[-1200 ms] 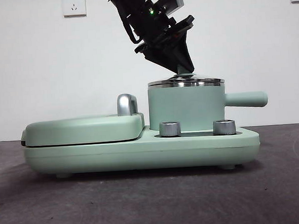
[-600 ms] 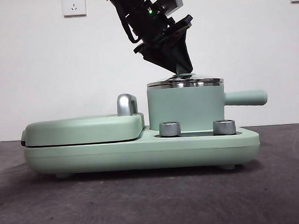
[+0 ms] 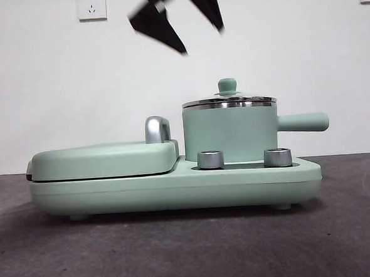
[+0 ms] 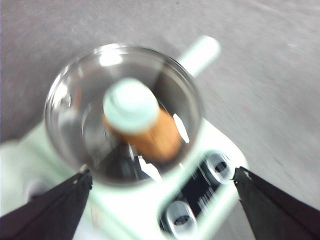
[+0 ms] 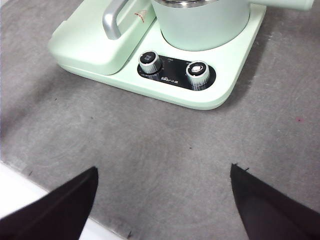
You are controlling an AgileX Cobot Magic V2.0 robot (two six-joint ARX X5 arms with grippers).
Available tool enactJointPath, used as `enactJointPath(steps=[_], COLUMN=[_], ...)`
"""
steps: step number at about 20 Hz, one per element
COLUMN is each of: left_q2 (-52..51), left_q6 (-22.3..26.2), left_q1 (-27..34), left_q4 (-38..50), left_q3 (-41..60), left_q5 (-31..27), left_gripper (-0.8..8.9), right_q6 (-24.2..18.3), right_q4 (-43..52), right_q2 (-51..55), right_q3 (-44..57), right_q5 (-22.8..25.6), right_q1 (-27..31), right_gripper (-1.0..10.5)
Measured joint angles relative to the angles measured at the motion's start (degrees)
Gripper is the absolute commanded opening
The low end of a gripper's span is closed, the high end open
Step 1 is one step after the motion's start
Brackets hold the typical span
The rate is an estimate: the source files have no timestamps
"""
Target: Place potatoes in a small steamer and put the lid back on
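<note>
The round clear-glass lid (image 3: 228,100) sits on the mint-green cylindrical steamer pot (image 3: 230,132), orange-brown potato (image 4: 155,134) inside. The left tool (image 3: 181,19) hangs spread wide and empty, directly above the knob — nearer than the wide-spread right tool (image 5: 162,200), high over the grey counter (image 5: 165,160).

In the front view the steamer (image 3: 230,133) wall hides the potato, and the left gripper (image 3: 191,28) is motion-blurred, its upper part cut off by the top edge. The left wrist picture is blurred, so the potato (image 4: 152,135) under the lid (image 4: 122,112) shows only as a smeared orange shape. The right wrist picture cuts off the steamer's top.
</note>
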State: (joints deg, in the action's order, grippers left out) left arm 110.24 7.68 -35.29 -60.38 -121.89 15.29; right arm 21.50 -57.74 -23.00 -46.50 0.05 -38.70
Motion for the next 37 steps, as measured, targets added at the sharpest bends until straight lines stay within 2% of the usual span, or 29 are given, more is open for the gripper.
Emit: enactJointPath(steps=[3, 5, 11, 17, 20, 23, 27, 32, 34, 35, 36, 37], left_q2=[-4.5, -7.61, -25.75, -39.93, -46.8, -54.58, -63.49, -70.4, -71.63, -71.95, -72.06, -72.17], left_q6=[-0.59, -1.73, -2.84, -2.82, -3.1, -5.62, -11.69, -18.82, -20.28, -20.7, -20.79, -20.79], left_q1=[0.02, 0.11, 0.13, 0.13, 0.13, 0.13, 0.13, 0.13, 0.13, 0.13, 0.13, 0.13], left_q4=[-8.61, -11.56, -10.64, -9.81, -5.57, 1.31, 12.57, 19.02, 18.62, 18.32, 18.32, 18.43], left_q3=[0.0, 0.33, 11.54, 30.16, 39.28, 47.36, 57.9, 68.02, 69.75, 69.99, 69.99, 69.99], left_q5=[0.11, 2.89, 5.97, 7.74, 8.94, 9.01, 9.07, 8.94, 8.31, 7.63, 7.28, 7.23], left_gripper=[4.69, 4.68, 4.68, 4.68, 4.68, 4.68, 4.65, 4.53, 3.6, 2.2, 0.06, 0.28], right_q6=[0.0, 0.0, -0.02, -0.79, -3.1, -5.01, -6.38, -6.69, -6.69, -6.69, -6.69, -6.69], right_q4=[0.0, 0.02, 1.81, 6.01, 8.72, 11.34, 13.49, 13.7, 13.73, 13.73, 13.73, 13.73], right_q2=[0.0, 0.0, 0.0, 0.0, 0.0, -0.04, -0.63, -0.94, -0.94, -0.94, -0.94, -0.94], right_q3=[0.0, 0.0, 0.0, 0.0, 0.0, 0.0, 0.0, 0.0, 0.0, 0.0, 0.0, 0.0], right_q5=[-0.02, 0.0, -0.02, -1.92, -5.29, -8.31, -10.6, -10.6, -10.6, -10.6, -10.62, -10.64], right_q1=[0.0, 0.0, 0.0, 0.0, 0.0, 0.0, 0.0, -0.02, -0.02, -0.02, -0.02, -0.02], right_gripper=[4.2, 4.2, 4.2, 4.2, 4.2, 4.2, 4.2, 4.2, 4.2, 4.2, 3.6, 2.2])
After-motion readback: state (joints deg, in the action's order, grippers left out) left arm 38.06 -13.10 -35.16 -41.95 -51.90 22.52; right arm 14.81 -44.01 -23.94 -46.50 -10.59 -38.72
